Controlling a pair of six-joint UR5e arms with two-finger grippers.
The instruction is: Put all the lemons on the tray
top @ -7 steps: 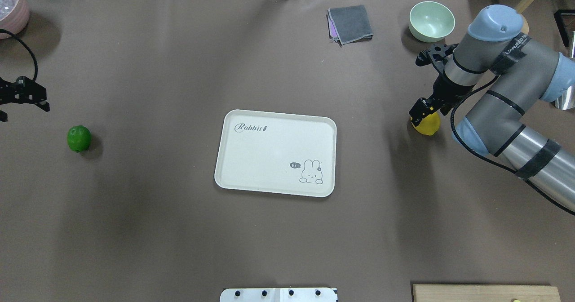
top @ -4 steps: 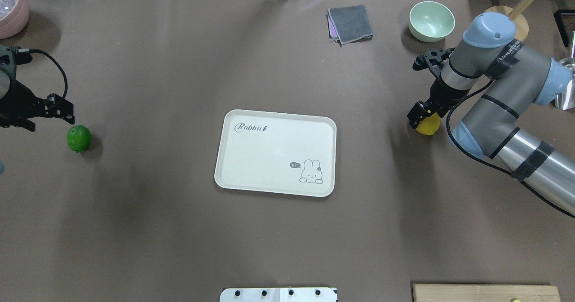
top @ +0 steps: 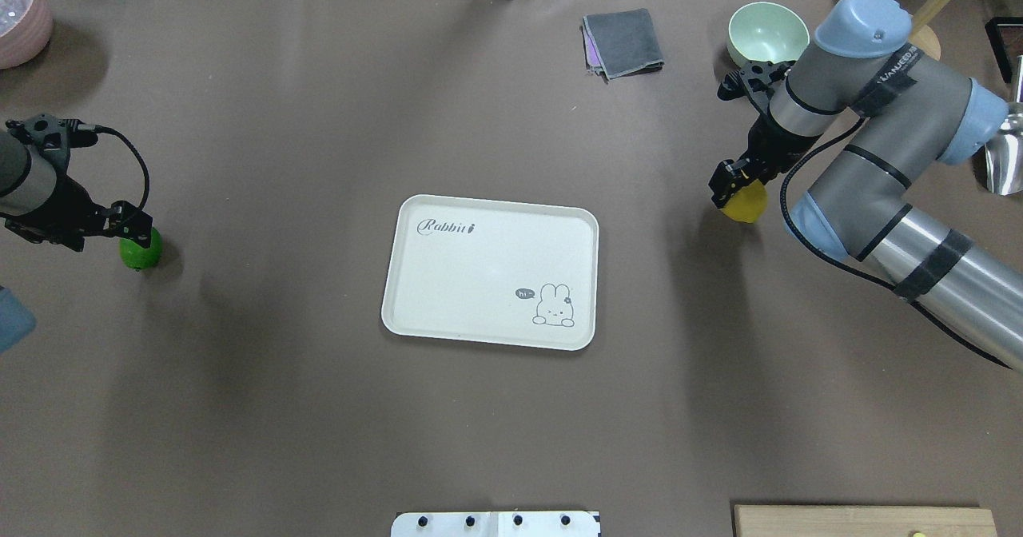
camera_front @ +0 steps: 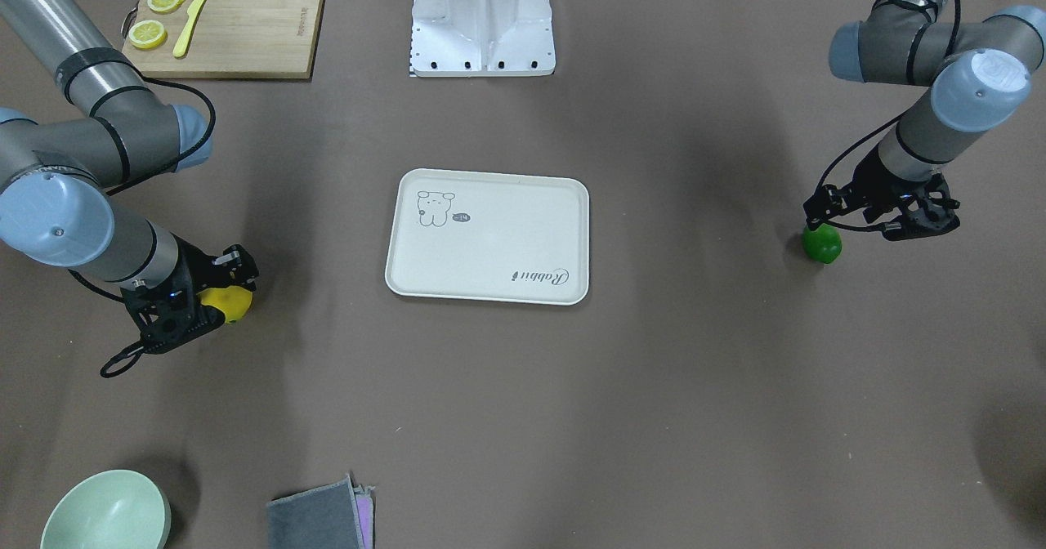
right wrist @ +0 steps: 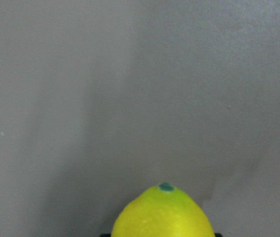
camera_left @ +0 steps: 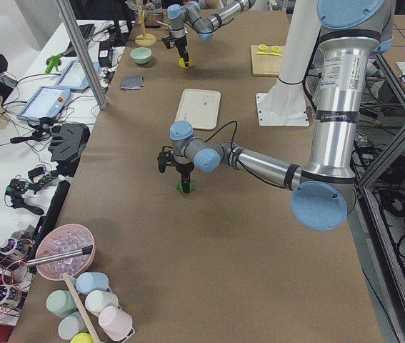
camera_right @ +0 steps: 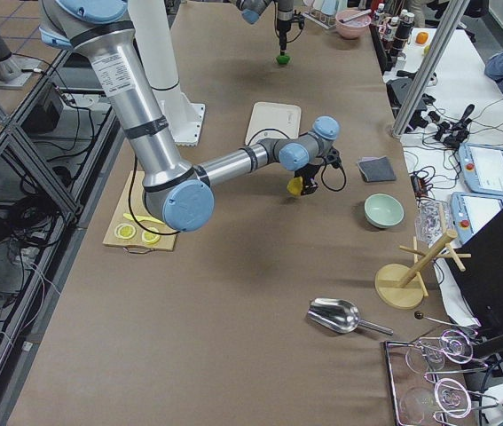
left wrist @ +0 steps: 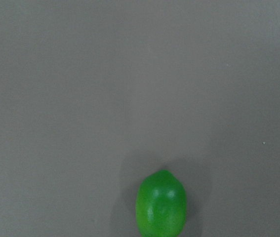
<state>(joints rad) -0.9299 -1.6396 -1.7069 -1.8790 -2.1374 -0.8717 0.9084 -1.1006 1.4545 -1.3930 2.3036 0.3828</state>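
In the front-facing view the right claw point(camera_front: 214, 302) is seen closed around the yellow lemon point(camera_front: 230, 301), well apart from the tray point(camera_front: 498, 238), so the fruit is best carried level and set down on a bare part of the tray before it is released. In the overhead view the left claw point(top: 129, 224) is found just above the green lemon point(top: 141, 249), which lies on the surface point(top: 320, 409); its spread cannot be told, so a centred descent is advised. In the wrist views each lemon is shown low in frame.

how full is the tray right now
Empty. The tray shows only its print; the yellow lemon and green lemon are off to its sides.
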